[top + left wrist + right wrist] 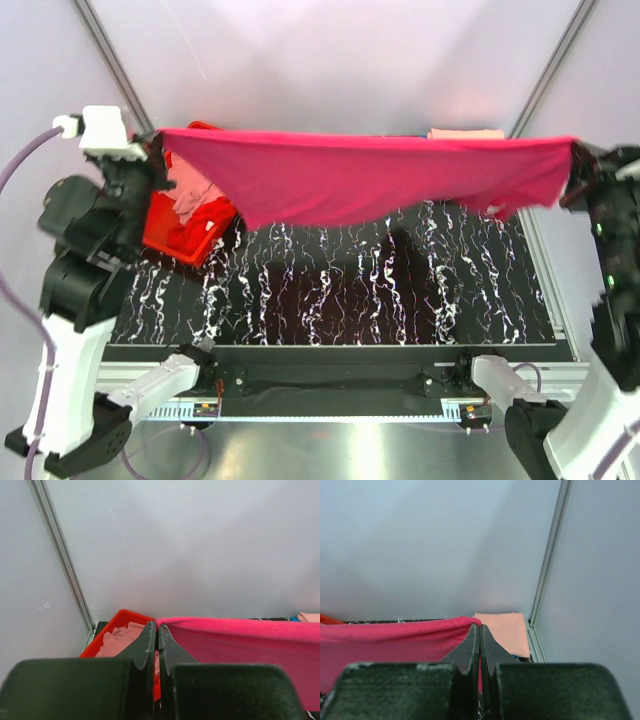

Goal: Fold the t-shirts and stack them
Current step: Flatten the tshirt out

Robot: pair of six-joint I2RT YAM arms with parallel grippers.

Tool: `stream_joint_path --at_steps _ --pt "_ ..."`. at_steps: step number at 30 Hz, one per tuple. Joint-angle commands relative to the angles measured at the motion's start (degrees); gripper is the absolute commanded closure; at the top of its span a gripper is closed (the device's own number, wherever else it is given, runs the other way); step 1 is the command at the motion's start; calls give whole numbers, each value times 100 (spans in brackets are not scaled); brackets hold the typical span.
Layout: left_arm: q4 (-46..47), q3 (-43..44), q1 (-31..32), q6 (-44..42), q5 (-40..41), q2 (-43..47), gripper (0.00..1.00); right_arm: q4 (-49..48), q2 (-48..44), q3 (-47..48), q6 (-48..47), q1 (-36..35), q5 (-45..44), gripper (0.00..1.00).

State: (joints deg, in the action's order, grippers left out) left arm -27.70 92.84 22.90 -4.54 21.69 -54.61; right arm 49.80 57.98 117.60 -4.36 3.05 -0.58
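Observation:
A hot pink t-shirt (370,175) hangs stretched wide above the table between my two grippers. My left gripper (157,145) is shut on its left end, seen in the left wrist view (157,626) with the pink cloth (250,640) running off to the right. My right gripper (573,160) is shut on its right end, seen in the right wrist view (480,627) with the cloth (385,640) running off to the left. A folded salmon-peach t-shirt (505,630) lies at the back right corner (465,134), with a sliver of blue cloth under it.
A red plastic tray (165,235) stands at the back left, holding dusty pink (190,190) and red (205,220) crumpled shirts; it also shows in the left wrist view (112,625). The black marbled mat (340,290) covers the table. Metal frame posts stand at both back corners.

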Motion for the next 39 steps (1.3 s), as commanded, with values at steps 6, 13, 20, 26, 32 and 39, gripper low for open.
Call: stream_joint_path --at_steps 6,13,20,26,32,39 --pt "-1316 612 -13 348 -314 531 100 1207 -287 746 -82 20 -750 100" --pt "-518 -765 -4 601 -720 101 100 67 170 -691 -346 20 -602 100" --pt "1149 -2217 -417 490 -517 -1794 100 -2763 915 -4102 -662 29 523 100" --pt "1838 -1454 -918 208 -903 -4052 100 -4927 3094 -4466 -751 47 796 100" --pt "1592 164 -1041 -275 -1035 -6139 100 -5789 5038 -3790 -1049 73 972 100" --pt "1909 700 -1147 -662 -930 -6808 100 -6166 5698 -3595 -1278 126 840 100"
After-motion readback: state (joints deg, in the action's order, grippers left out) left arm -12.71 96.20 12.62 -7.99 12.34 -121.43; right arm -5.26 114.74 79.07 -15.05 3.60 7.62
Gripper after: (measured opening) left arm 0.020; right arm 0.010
